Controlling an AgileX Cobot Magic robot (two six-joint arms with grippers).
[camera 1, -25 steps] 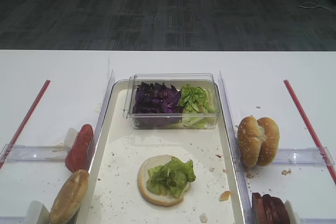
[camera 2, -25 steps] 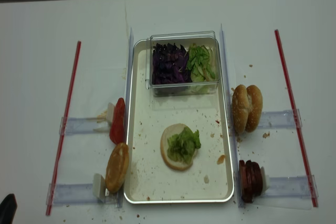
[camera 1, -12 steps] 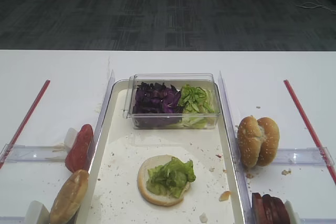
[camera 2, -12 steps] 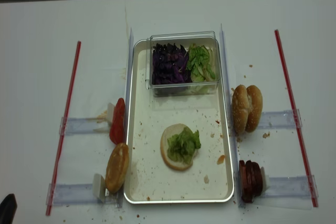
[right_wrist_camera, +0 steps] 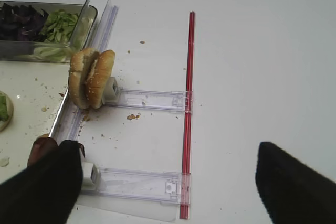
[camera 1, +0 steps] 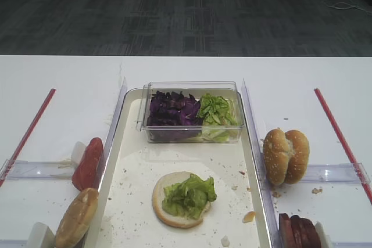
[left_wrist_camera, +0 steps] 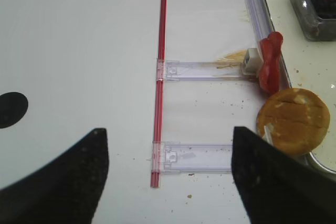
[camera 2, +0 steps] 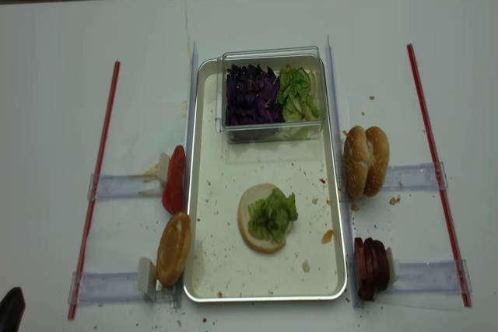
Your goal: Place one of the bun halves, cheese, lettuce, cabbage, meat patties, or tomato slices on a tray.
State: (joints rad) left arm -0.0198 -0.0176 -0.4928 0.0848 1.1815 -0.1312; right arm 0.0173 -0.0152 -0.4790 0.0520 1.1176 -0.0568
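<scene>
A white tray (camera 1: 131, 204) (camera 2: 212, 263) holds a bun half (camera 1: 167, 213) topped with lettuce (camera 1: 189, 194). At its far end a clear box (camera 1: 192, 136) contains purple cabbage (camera 1: 172, 110) and more lettuce (camera 1: 216, 110). Sesame bun halves (camera 1: 285, 156) (right_wrist_camera: 92, 77) and meat patties (camera 1: 299, 230) (right_wrist_camera: 41, 148) stand right of the tray. Tomato slices (camera 1: 88, 163) (left_wrist_camera: 269, 61) and another bun half (camera 1: 77, 217) (left_wrist_camera: 293, 120) stand left. Cheese is out of view. My right gripper (right_wrist_camera: 168, 182) hangs open over bare table. My left gripper (left_wrist_camera: 168, 177) is open too, empty.
Clear plastic rails (right_wrist_camera: 149, 99) (left_wrist_camera: 205, 70) hold the food on both sides, ending at red strips (camera 1: 340, 137) (camera 1: 29, 132). Crumbs litter the tray and table. A dark round spot (left_wrist_camera: 11, 109) lies on the table at the left.
</scene>
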